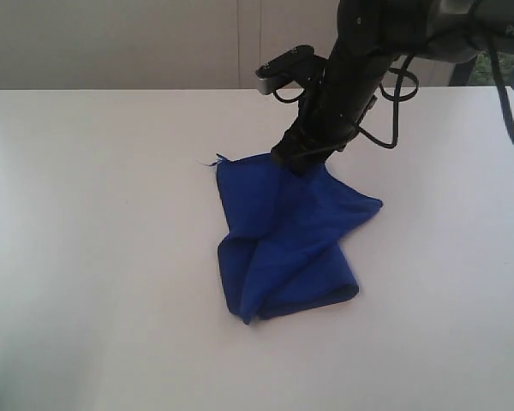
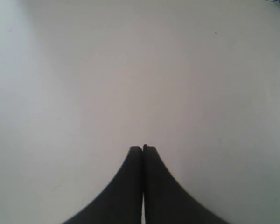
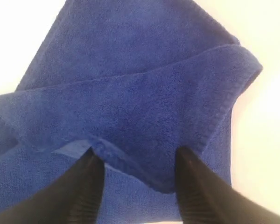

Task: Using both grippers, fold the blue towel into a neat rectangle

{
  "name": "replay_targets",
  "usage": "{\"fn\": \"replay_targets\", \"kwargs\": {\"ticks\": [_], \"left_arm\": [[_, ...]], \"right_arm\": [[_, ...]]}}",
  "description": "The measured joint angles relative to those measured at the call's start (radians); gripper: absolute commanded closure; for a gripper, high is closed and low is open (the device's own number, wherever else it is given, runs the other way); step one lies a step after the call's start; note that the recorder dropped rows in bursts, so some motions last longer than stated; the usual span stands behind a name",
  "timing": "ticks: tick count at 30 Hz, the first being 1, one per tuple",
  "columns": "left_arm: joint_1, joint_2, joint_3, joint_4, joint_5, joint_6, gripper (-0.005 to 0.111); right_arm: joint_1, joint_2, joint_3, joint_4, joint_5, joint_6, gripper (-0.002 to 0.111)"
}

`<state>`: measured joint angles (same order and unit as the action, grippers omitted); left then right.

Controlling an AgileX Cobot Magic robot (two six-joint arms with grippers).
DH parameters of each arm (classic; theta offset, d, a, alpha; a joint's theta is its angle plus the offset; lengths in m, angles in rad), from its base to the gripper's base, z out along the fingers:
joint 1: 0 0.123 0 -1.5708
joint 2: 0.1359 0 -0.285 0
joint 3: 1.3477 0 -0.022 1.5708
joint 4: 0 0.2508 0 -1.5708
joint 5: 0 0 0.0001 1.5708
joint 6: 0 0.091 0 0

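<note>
- The blue towel [image 1: 283, 248] lies crumpled near the middle of the white counter [image 1: 94, 214], bunched into uneven, overlapping folds rather than a flat rectangle.
- Its far edge lies on the counter, and the right end effector [image 1: 295, 161] is over the cloth there, reaching down from the upper right of the exterior view.
- A short loose thread [image 1: 212, 161] sticks out from the towel's far left corner.
- The near side of the towel is a soft rolled fold that narrows to a point at the near left; another corner juts out to the right.
- In the right wrist view, the right end effector's two black fingers [image 3: 86, 186] stand spread well apart.
- A doubled, hemmed edge of the towel lies below the gap between them and is not pinched.
- Whether the fingertips touch the cloth underneath cannot be told.
- The left end effector [image 2: 143, 148] has its jaws pressed together with nothing between them, and it hangs over bare white counter.
- Black cables [image 1: 394, 94] loop beside the right arm, and a small grey camera box [image 1: 283, 68] is mounted on its wrist.
- A pale wall [image 1: 111, 43] runs behind the far edge of the counter.
</note>
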<state>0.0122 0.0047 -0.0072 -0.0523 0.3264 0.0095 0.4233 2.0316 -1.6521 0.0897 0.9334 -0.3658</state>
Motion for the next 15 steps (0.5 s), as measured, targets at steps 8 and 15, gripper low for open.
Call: {"fn": "replay_targets", "kwargs": {"ticks": [8,15], "left_arm": [[0.000,0.000,0.000,0.000,0.000,0.000,0.107],[0.000,0.000,0.000,0.000,0.000,0.000,0.107]], "right_arm": [[0.000,0.093,0.000,-0.006,-0.016,0.009,0.044],[0.000,0.122,0.000,-0.014,-0.120,0.123,0.044]]}}
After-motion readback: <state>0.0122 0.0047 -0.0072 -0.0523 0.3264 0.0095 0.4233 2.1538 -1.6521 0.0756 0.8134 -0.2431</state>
